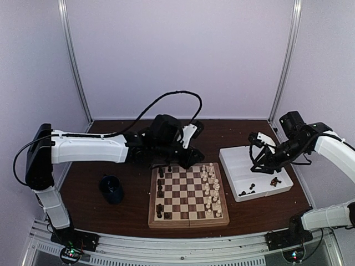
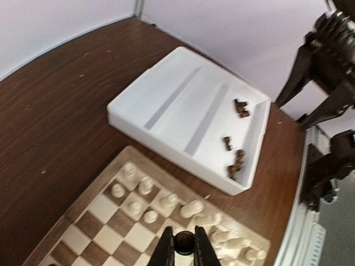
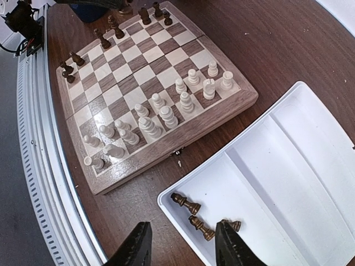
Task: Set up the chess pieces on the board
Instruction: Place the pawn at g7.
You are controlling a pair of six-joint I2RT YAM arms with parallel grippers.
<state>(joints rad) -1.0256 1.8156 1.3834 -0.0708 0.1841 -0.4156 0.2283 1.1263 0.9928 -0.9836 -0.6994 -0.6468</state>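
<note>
Dark brown wooden bench (image 1: 105, 219), walled in pale lilac, carries the square wooden chessboard (image 1: 188, 223) with its tan border. Pale cream turned wooden chessmen (image 3: 166, 115) crowd the board's edge nearest the tray, all standing upright. Only some dark brown turned chessmen (image 3: 102, 37) stand along the opposite edge. Loose dark chessmen (image 3: 186, 204) lie in the white three-compartment plastic tray (image 3: 310, 183) just beside the board.

The left pincer (image 2: 183, 246) is closed on one dark chessman (image 2: 183, 241) above the board. The right pincer (image 3: 182, 235) hangs over the tray, jaws apart, gripping nothing.

These men look light, hard, smooth and quick to tip. A lying one is probably best pinched across its narrow stem, then set down upright and gently.
</note>
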